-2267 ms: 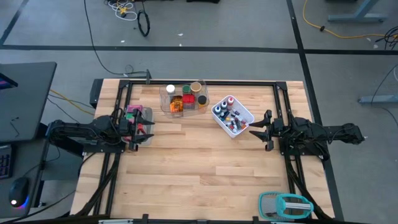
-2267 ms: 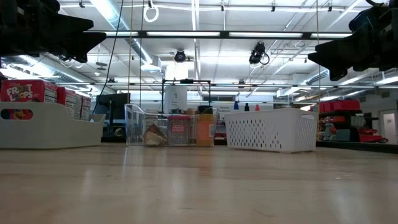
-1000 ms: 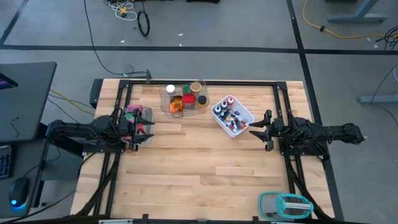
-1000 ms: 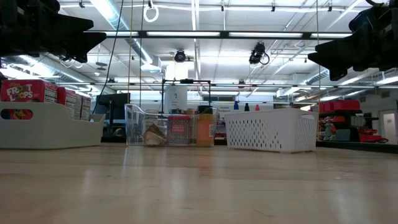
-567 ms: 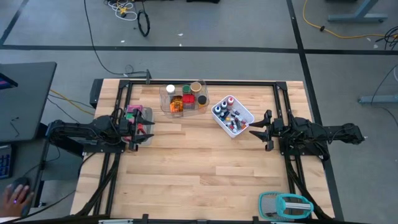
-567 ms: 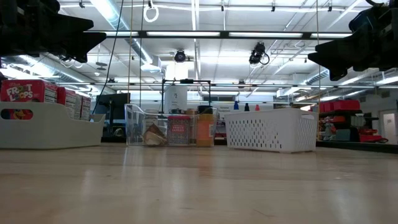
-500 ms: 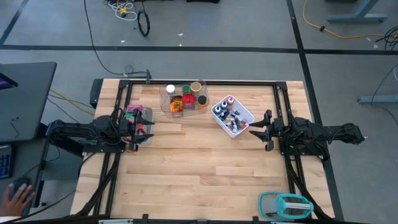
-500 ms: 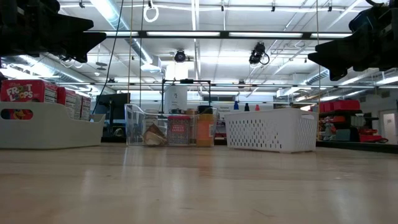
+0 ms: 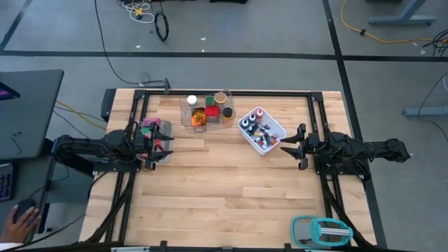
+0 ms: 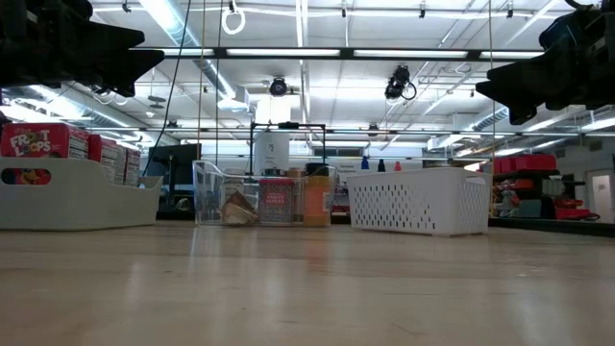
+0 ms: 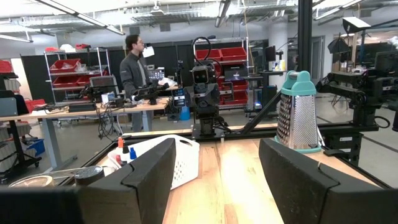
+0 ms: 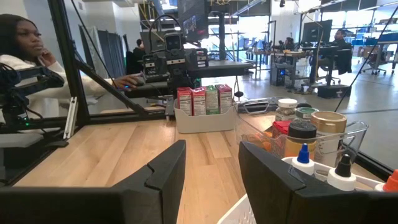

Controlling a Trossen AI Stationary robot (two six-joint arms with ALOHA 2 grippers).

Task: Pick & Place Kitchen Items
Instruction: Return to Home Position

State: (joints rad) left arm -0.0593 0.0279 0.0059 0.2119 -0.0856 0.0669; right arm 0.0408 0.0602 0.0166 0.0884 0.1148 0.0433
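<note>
While 2 arms sit at pale wooden surface [image 9: 224, 189] sides, left gripper [image 11: 217, 148], right gripper [image 12: 212, 149] fingers apart, empty. Risk: right swing clips white mesh basket [image 9: 274, 122], toppling small capped bottles [image 9: 257, 130].

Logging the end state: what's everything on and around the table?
Table: one, light wood, centre.
Clear tray: one, far middle.
Jars: several, white, green, black lids, in tray.
White basket: one, right of tray.
Small bottles: several, mixed caps, in basket.
Grey bin: one, left side.
Boxes: four, red and green, in bin.
Grater: one, teal, near right corner.
Person's hand: one, off table's left.
Left gripper: open, by bin.
Right gripper: open, by basket.
</note>
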